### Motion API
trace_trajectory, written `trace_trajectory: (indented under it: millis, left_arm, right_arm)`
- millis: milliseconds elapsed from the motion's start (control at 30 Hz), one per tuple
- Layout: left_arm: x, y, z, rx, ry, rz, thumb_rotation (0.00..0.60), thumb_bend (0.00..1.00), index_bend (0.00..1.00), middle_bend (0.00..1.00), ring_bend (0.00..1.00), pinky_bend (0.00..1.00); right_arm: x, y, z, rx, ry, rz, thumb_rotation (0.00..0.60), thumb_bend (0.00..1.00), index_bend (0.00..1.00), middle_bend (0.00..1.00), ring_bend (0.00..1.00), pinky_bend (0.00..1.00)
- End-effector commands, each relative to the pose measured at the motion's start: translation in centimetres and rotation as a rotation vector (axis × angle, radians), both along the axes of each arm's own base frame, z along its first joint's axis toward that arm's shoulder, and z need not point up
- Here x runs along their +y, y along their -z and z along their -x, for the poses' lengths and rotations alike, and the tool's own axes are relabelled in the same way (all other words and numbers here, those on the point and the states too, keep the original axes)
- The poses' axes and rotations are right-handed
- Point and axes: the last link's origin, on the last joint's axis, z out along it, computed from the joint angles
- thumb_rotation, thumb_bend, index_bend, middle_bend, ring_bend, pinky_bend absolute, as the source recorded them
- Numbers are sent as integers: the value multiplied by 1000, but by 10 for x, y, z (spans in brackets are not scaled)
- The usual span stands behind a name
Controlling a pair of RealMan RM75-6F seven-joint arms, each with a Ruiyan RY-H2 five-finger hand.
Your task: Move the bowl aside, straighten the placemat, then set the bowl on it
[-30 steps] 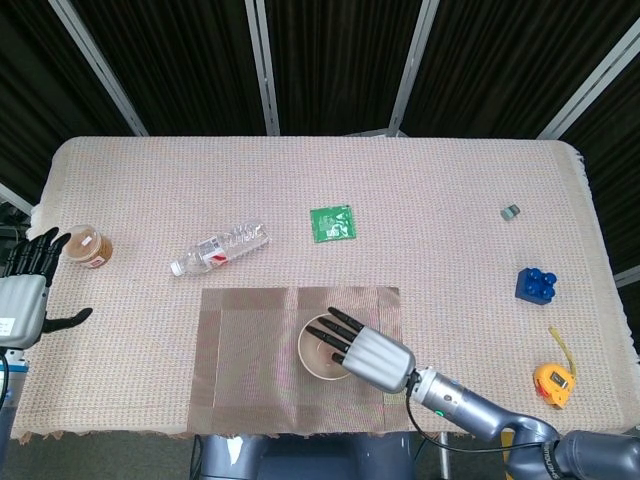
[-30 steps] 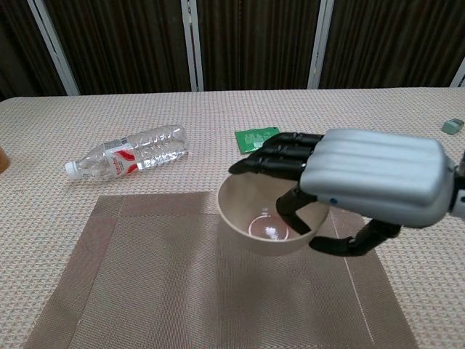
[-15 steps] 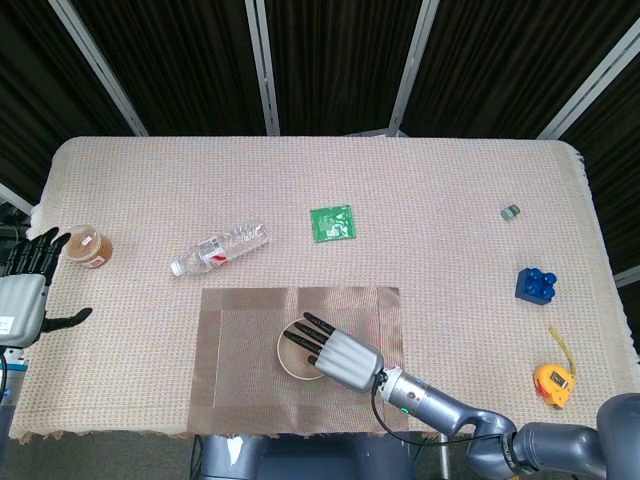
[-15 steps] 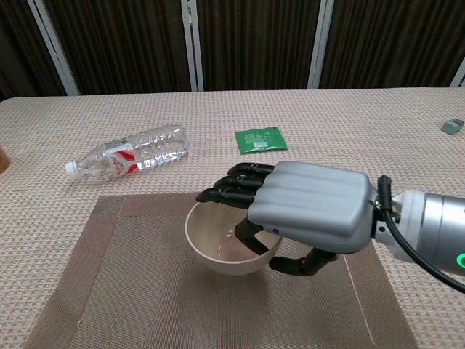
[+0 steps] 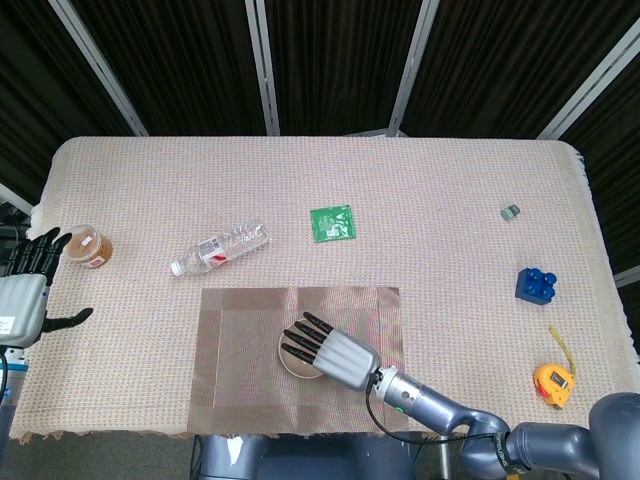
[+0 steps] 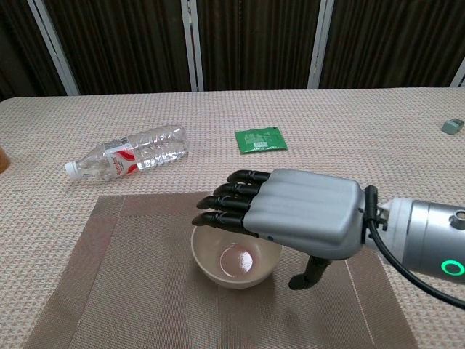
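Dark curtained panels with pale metal uprights back a worktop covered in a coarse, beige woven cloth. A brown woven placemat lies flat and square near the front edge, and the bowl, a smooth, round, cream vessel with a pinkish interior, rests on it slightly right of centre. The right robot hand hovers over the bowl with dark fingers extended above the rim and the thumb pointing down outside the right wall; it appears released, grasping nothing. The left robot hand waits spread and empty beyond the left edge. The step appears to be the final setting-down; the retreat is best made straight upward, so that the fingers clear the rim and the light bowl neither tips nor drags the thin mat askew. A clear ribbed plastic bottle and a flat green packet lie well apart from the mat.
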Motion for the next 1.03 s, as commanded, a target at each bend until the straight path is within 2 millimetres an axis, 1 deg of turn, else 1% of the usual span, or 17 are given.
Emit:
trace_trajectory:
  millis: [33,167,233,267,300,333,400,433,500,600,667,733,833,933,1033]
  left_arm:
    - [0,0,1,-1,-3,2,600,12,0,0,0,0]
    - [-2,0,1,-5,-5,2,600,12,0,0,0,0]
    - [-5,-1,2,-6,-4,2,600,10,0,0,0,0]
    - [-6,-1,2,-5,-4,1,600,11,0,0,0,0]
    - [-7,-2,3,-3,0,-3,600,15,0,0,0,0]
    - [-7,-3,3,6,5,-15,600,17,0,0,0,0]
    - [-8,-3,4,30,21,-45,600,20,0,0,0,0]
    - [-9,-2,4,33,24,-50,600,20,0,0,0,0]
    - [-14,1,6,41,27,-58,600,20,0,0,0,0]
    - [-21,1,7,46,29,-70,600,20,0,0,0,0]
    - [-27,0,8,48,30,-82,600,20,0,0,0,0]
    - [-33,-1,9,48,28,-87,600,21,0,0,0,0]
    - [-41,-1,11,46,24,-84,600,21,0,0,0,0]
    - [-46,-3,12,47,27,-84,600,21,0,0,0,0]
    - [-47,-4,12,42,31,-82,600,21,0,0,0,0]
  right_arm:
    - [3,-11,0,-17,-11,18,600,0,0,0,0,0]
    - [6,-38,7,-79,25,56,600,0,0,0,0,0]
    - [8,-61,16,-117,63,93,600,0,0,0,0,0]
    - [9,-68,20,-128,77,108,600,0,0,0,0,0]
    - [8,-82,28,-143,99,140,600,0,0,0,0,0]
    - [7,-91,33,-150,109,170,600,0,0,0,0,0]
    - [5,-115,52,-161,138,257,600,0,0,0,0,0]
    - [3,-123,59,-166,160,284,600,0,0,0,0,0]
    - [1,-147,81,-193,243,354,600,0,0,0,0,0]
    - [0,-172,106,-233,337,441,600,0,0,0,0,0]
    - [4,-192,127,-295,448,516,600,0,0,0,0,0]
    - [10,-202,141,-356,546,542,600,0,0,0,0,0]
    - [20,-209,158,-409,631,553,600,0,0,0,0,0]
    - [31,-207,170,-425,670,553,600,0,0,0,0,0]
    - [38,-204,176,-422,678,559,600,0,0,0,0,0]
